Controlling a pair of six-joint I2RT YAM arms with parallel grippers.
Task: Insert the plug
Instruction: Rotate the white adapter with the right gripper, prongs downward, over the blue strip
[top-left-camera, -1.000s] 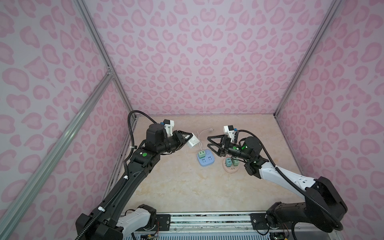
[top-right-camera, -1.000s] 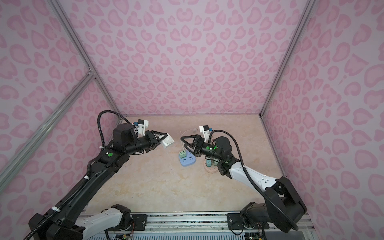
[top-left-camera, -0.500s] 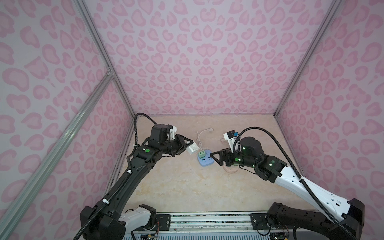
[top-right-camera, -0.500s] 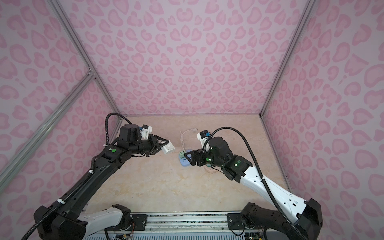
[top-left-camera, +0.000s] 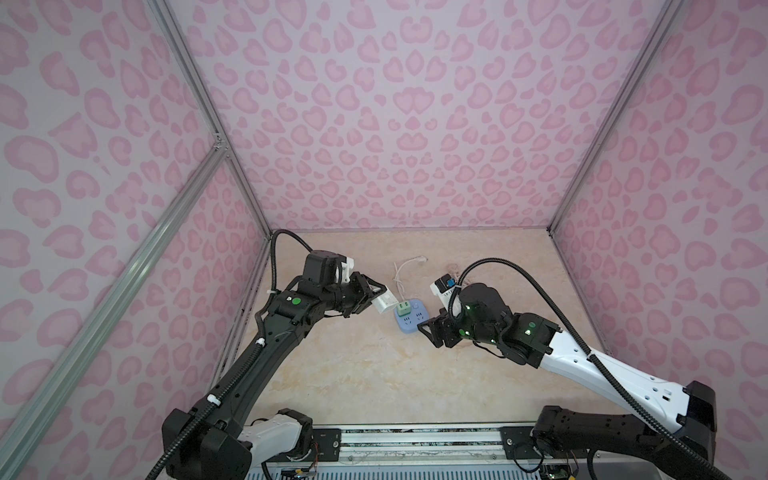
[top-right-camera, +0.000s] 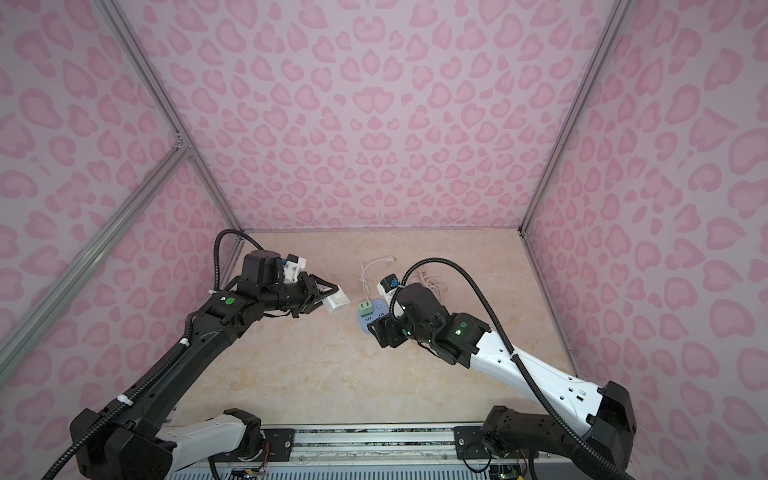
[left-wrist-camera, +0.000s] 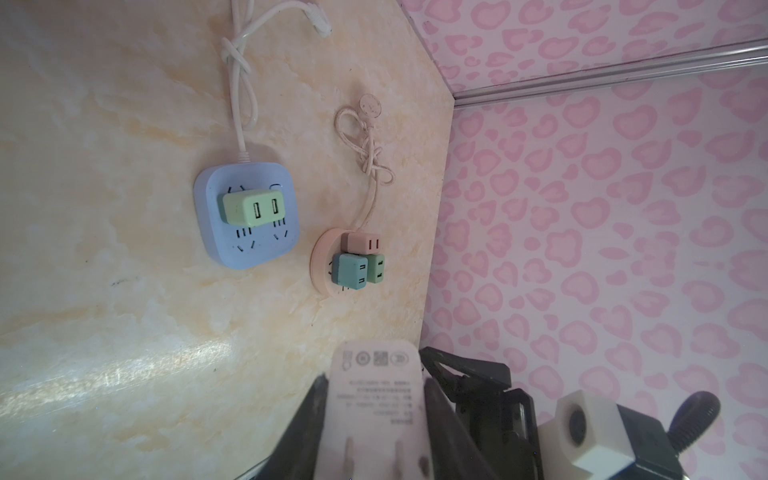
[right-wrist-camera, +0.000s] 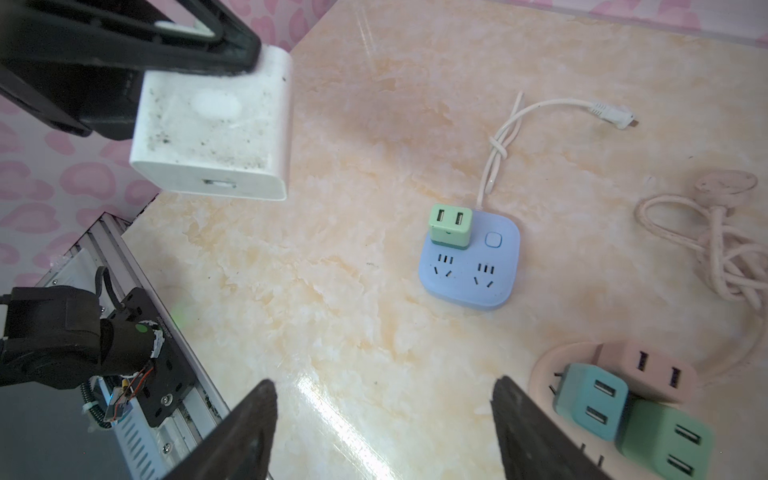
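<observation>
My left gripper (top-left-camera: 380, 297) (top-right-camera: 332, 297) (left-wrist-camera: 374, 380) is shut on the white plug (top-left-camera: 384, 302) (top-right-camera: 337, 304) (left-wrist-camera: 376, 395) (right-wrist-camera: 212, 137) and holds it in the air just left of the blue power strip (top-left-camera: 411, 320) (top-right-camera: 368, 322) (left-wrist-camera: 249, 249) (right-wrist-camera: 469, 274). The plug's two prongs show in the left wrist view. A light green adapter (top-left-camera: 402, 308) (left-wrist-camera: 253, 208) (right-wrist-camera: 451, 226) sits in the strip's far socket, and two near sockets are bare. My right gripper (top-left-camera: 432, 332) (top-right-camera: 384, 334) (right-wrist-camera: 384, 384) hangs open and empty just right of the strip.
A round pink socket base (left-wrist-camera: 322, 266) (right-wrist-camera: 548, 365) carries pink, teal and green adapters, partly under my right arm. Its knotted pink cord (right-wrist-camera: 715, 241) and the strip's white cable (right-wrist-camera: 540, 108) trail toward the back wall. Pink patterned walls enclose the floor.
My right gripper has drawn back toward the front, away from the strip, with its jaws somewhat narrower. The left gripper has shifted the plug slightly nearer the front.
</observation>
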